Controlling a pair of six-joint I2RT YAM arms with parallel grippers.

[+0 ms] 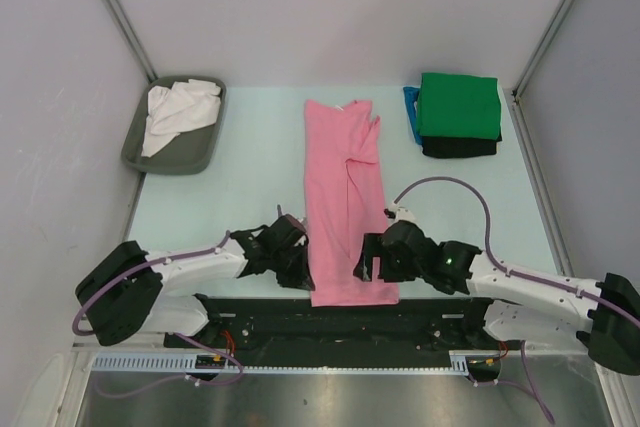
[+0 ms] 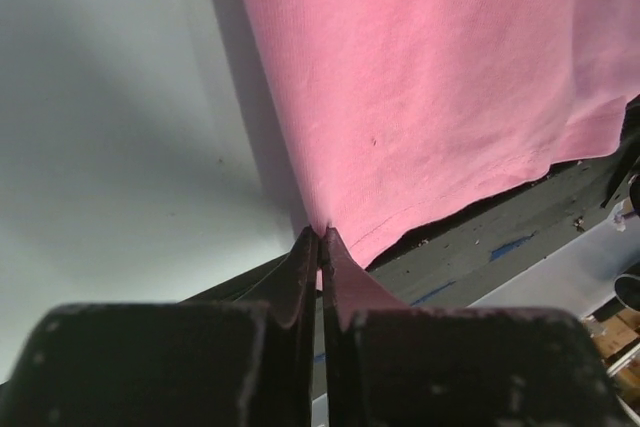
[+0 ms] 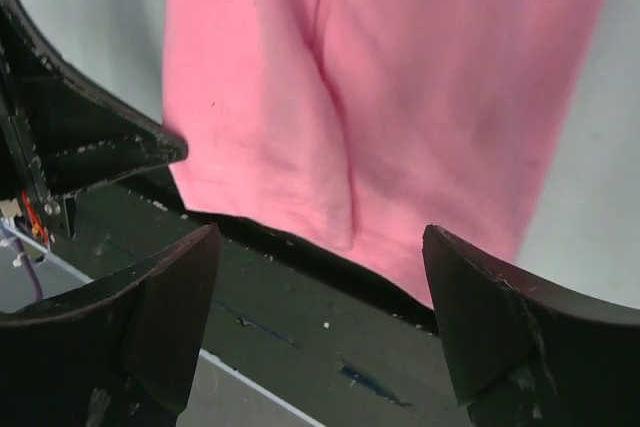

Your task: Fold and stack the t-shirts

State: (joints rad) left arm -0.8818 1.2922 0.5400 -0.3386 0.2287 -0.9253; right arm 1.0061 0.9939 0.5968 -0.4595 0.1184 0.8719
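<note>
The pink t-shirt [image 1: 345,197] lies folded lengthwise in a long strip down the middle of the table, its hem hanging at the near edge. My left gripper [image 1: 305,280] is shut on the hem's left corner; in the left wrist view the pink cloth [image 2: 440,77] is pinched between the closed fingertips of that gripper [image 2: 320,237]. My right gripper [image 1: 366,267] hovers over the hem's right corner. Its jaws stand wide open in the right wrist view [image 3: 320,237], with the pink hem [image 3: 400,97] just beyond them and nothing held.
At the back right is a stack with a green t-shirt [image 1: 458,105] on top, a black one [image 1: 460,148] under it and a blue one [image 1: 411,112] showing at its left. A grey tray [image 1: 170,162] at the back left holds a crumpled white t-shirt [image 1: 180,107]. A dark mounting strip [image 3: 300,327] runs along the near edge.
</note>
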